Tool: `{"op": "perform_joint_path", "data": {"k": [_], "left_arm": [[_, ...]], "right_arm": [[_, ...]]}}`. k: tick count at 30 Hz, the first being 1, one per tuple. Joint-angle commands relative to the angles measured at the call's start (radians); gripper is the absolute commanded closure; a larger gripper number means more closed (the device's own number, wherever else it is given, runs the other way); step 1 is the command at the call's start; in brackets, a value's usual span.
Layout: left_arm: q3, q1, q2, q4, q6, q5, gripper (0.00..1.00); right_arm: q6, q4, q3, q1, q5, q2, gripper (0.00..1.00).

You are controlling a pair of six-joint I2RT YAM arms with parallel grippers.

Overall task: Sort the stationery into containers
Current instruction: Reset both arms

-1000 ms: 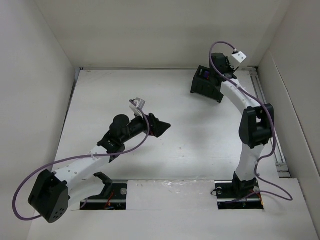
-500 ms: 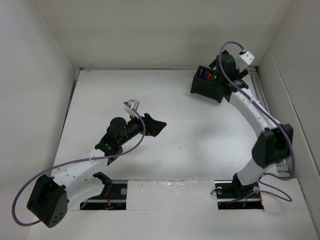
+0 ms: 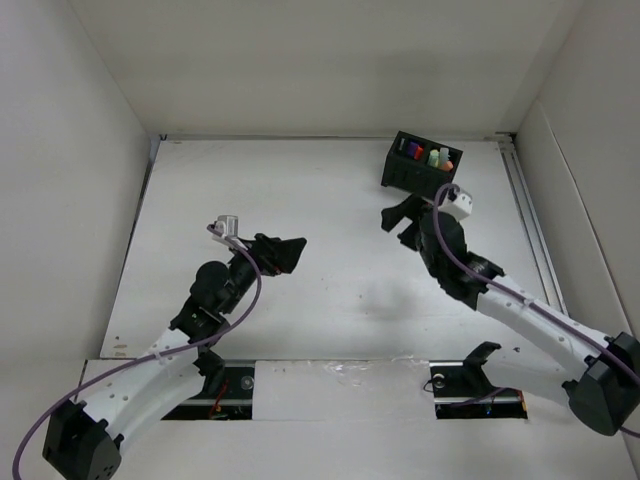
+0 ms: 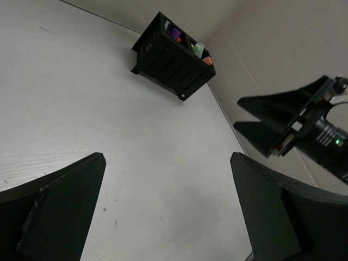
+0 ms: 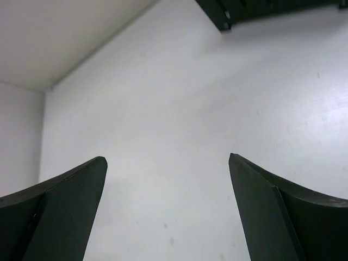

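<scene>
Box (image 3: 405, 177) stood at upper right of the top view, near the back wall. Pens (image 3: 434, 157) stood inside it. Left gripper (image 3: 296, 253), centre-left, was spread wide, holding nothing. Right gripper (image 3: 396, 226), just below the box, was likewise wide and empty.

We see the small black plastic box with two parts (image 3: 413, 175) at the far right of the white table (image 3: 330, 200), close to the back wall. The short chunky pens (image 3: 436, 157) stand inside it, some in the left part and some in the right part. Our right gripper (image 3: 394, 217) is just in front of the box. Our left gripper (image 3: 296, 253) is well apart from it, left of the table's middle.
</scene>
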Motion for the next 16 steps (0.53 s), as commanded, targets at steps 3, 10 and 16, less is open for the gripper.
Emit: {"op": "perform_joint_path", "data": {"k": [3, 10, 16], "left_arm": [[0.000, 0.001, 0.009, 0.037, 0.005, -0.035, 0.00], [0.009, 0.001, 0.105, 0.055, 0.027, 0.010, 0.00], [0.019, 0.001, 0.156, 0.076, 0.031, 0.046, 0.00]], "right_arm": [[0.093, -0.066, -0.081, 0.053, -0.003, -0.114, 0.00], [0.136, -0.171, -0.127, 0.091, 0.006, -0.143, 0.00], [0.136, -0.240, -0.070, 0.104, 0.026, -0.125, 0.00]]}}
